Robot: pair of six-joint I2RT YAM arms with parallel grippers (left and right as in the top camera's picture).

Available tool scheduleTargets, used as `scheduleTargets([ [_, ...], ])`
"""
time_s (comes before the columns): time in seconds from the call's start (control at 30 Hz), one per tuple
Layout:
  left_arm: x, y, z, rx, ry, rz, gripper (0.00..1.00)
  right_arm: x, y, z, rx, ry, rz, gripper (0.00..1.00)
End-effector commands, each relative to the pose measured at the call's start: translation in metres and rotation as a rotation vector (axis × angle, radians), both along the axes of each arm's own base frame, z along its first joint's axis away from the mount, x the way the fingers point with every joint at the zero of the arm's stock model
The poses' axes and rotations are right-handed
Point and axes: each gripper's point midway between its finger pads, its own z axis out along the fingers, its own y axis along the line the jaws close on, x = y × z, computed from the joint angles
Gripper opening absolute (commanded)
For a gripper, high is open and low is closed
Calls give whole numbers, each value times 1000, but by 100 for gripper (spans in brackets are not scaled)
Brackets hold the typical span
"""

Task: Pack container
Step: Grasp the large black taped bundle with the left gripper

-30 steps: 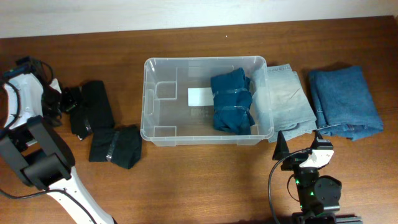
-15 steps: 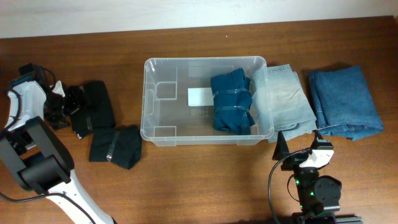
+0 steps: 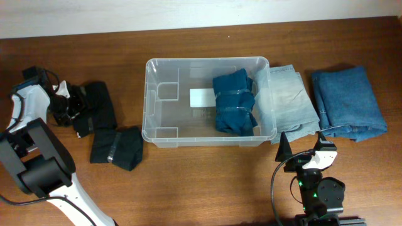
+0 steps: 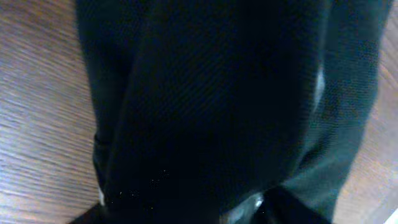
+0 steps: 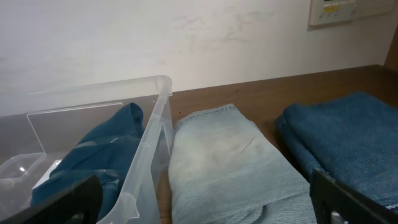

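Clear plastic, the container point(image 3: 146, 107) sits mid-table, holding a folded teal garment point(image 3: 234, 103) in its right half beside a white label point(image 3: 202, 97). Pale jeans point(image 3: 290, 100) lie against its right wall, with a blue folded cloth point(image 3: 348, 102) beyond them. Two black garments lie to its left, a long one point(image 3: 99, 105) and a smaller one point(image 3: 117, 147). The left gripper point(image 3: 72, 105) is at the long one; its jaws are at least partly open, but I cannot tell how far or whether they are moving. The right gripper point(image 3: 301, 145) hangs spread wide, holding nothing.

container point(image 3: 207, 60) centre | bundle point(image 3: 234, 102) inside it | jeans point(image 3: 290, 100) right | garments point(image 3: 100, 110) left
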Motion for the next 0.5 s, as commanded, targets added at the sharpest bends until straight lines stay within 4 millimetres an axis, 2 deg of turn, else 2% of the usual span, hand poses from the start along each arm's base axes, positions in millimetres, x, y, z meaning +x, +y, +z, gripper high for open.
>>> scheduleTargets([
  [0.0, -27, 7, -30, 27, 128, 0, 51, 0, 2, -3, 7, 3, 9, 98],
  [0.13, -22, 10, -15, 29, 119, 2, 51, 0, 2, -3, 7, 3, 9, 98],
  [0.3, -12, 8, 13, 13, 75, 1, 49, 0, 2, -3, 7, 3, 9, 98],
  [0.47, 1, -8, 45, -65, -32, -9, 37, 0, 2, -3, 7, 3, 8, 98],
])
